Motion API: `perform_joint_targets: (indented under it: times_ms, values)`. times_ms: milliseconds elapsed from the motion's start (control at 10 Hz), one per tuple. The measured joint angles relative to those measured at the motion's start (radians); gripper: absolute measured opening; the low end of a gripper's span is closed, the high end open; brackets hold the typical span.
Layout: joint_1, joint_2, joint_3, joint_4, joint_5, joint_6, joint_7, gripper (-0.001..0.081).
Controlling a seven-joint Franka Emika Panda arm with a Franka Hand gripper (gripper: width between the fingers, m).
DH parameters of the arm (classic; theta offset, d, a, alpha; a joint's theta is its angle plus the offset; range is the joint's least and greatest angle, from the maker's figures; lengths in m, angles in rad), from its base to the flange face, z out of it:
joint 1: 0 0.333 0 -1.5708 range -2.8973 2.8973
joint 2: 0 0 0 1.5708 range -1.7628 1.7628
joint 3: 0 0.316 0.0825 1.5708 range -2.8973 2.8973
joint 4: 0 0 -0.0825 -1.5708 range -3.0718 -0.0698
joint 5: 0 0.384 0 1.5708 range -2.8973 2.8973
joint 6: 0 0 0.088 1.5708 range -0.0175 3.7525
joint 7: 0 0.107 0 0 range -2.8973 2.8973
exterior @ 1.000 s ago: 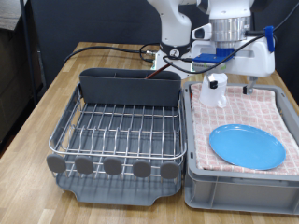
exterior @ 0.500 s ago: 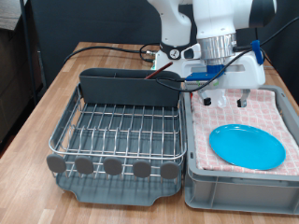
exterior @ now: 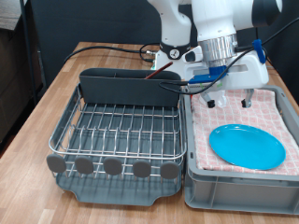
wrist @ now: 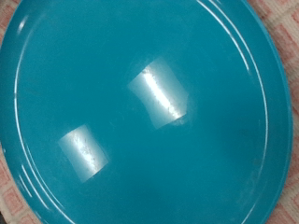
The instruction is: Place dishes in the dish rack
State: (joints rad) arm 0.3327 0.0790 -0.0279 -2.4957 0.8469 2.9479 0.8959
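Exterior view: the gripper hangs above the far part of the grey bin, near the far edge of the blue plate. Two dark fingers point down with a clear gap between them; they stand spread, with nothing between them. The plate lies flat on the checked cloth that lines the bin, towards the exterior view's right. The dish rack sits just beside the bin on the exterior view's left, on the wooden table; its wire grid carries no dishes. The mug stands on the cloth behind the fingers, and the spoon sticks up from the rack's caddy.

Wrist view: the blue plate fills nearly the whole picture, glossy, with two pale reflections. Slivers of checked cloth show at the edges. No fingertips are visible here.
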Motion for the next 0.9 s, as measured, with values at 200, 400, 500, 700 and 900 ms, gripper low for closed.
perform_joint_targets:
  times_ms: [200,400,500,700,900]
  values:
    - [0.000,0.031,0.018,0.019,0.061,0.019,-0.053,0.0802]
    - [0.002,0.056,0.022,0.027,0.054,0.038,-0.042,0.0802]
    - [0.009,0.066,0.010,0.027,0.007,0.041,0.002,0.0802]
    - [0.014,0.081,0.000,0.027,-0.040,0.041,0.055,0.0802]
    - [0.015,0.090,-0.009,0.027,-0.084,0.036,0.097,0.0802]
